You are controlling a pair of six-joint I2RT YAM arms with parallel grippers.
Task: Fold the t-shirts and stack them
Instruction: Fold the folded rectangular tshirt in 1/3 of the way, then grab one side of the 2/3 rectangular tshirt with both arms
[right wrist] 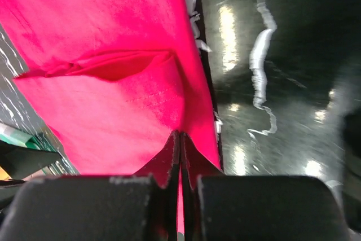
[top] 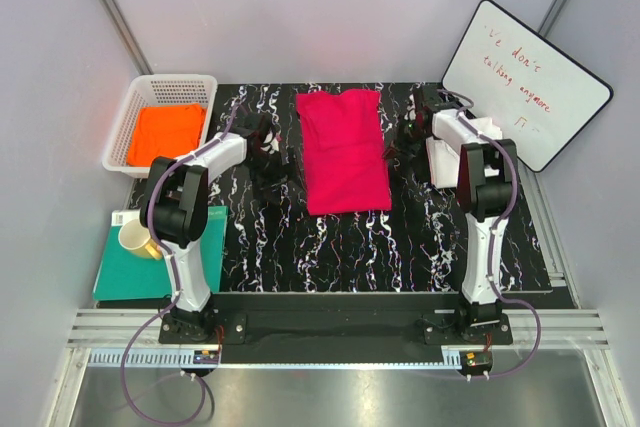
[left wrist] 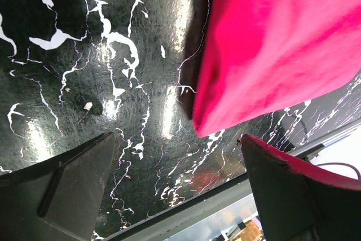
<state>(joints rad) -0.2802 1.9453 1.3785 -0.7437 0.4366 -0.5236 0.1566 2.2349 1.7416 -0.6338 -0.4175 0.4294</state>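
Note:
The crimson-pink t-shirt (top: 345,152) lies folded into a long strip in the middle of the black marbled table (top: 360,247). My left gripper (top: 270,152) sits just left of it, open and empty. In the left wrist view (left wrist: 177,139) its fingers stand wide apart over bare table, with the shirt (left wrist: 276,38) at the upper right. My right gripper (top: 402,137) is at the shirt's right edge. In the right wrist view (right wrist: 180,136) its fingers are pressed together on the shirt's edge (right wrist: 113,100). The orange t-shirt (top: 166,134) lies in a basket. The white t-shirt (top: 440,162) lies under my right arm.
A white basket (top: 128,117) stands at the back left. A teal-green board (top: 125,272) with a yellow cup (top: 137,239) lies at the left. A whiteboard (top: 525,82) leans at the back right. Grey walls close in the table.

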